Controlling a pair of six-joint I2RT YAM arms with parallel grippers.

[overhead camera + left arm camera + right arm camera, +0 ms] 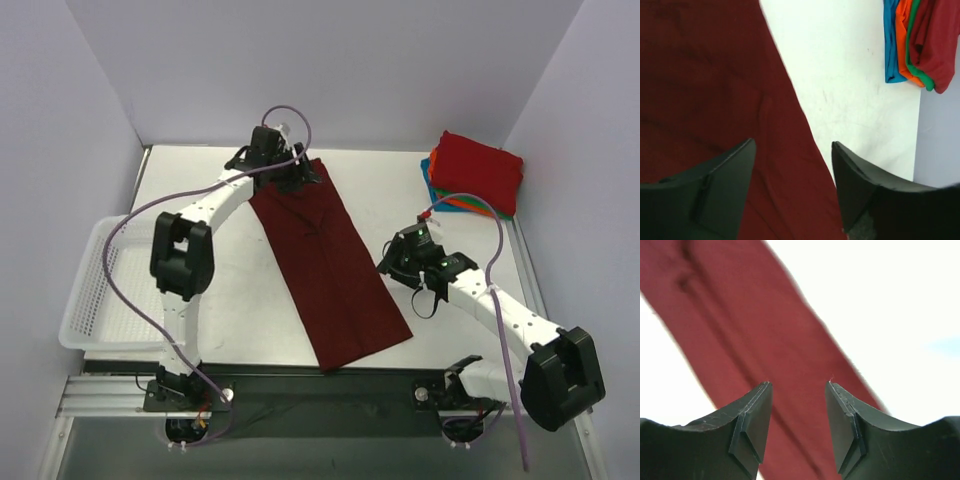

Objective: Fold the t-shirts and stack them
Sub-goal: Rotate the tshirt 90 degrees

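Observation:
A dark maroon t-shirt [335,270], folded into a long narrow strip, lies diagonally across the white table [250,300]. My left gripper [297,178] hovers over the strip's far end. In the left wrist view this gripper [792,150] is open, with maroon cloth [705,75] lying flat below it. My right gripper [388,265] sits just right of the strip's middle. It is open [797,390] and holds nothing, and the maroon strip [750,330] shows beyond its tips. Folded t-shirts in red, green, orange and blue make a stack [478,168] at the back right, also seen from the left wrist [920,45].
A white mesh basket [75,320] hangs over the table's left edge. Grey walls close in the back and both sides. The left arm reaches diagonally over the table's left half.

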